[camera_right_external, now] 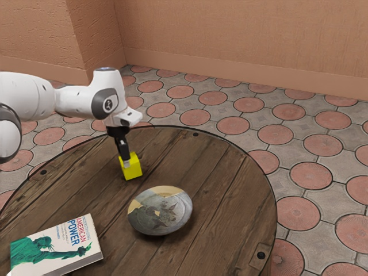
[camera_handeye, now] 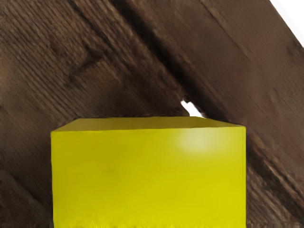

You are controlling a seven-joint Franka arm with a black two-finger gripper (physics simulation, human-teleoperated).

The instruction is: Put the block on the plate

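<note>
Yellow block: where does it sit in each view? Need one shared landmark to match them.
Exterior view: left of centre, at the gripper; the yellow block is up and left of the plate in the picture.
Wrist view: large, close under the hand, the block covers part of the planks.
Shared landmark: the wooden tabletop with dark plank seams, also behind the block.

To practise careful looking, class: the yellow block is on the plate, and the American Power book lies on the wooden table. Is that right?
Not quite: the exterior view shows the yellow block at the gripper, off the plate; the rest stands.
</note>
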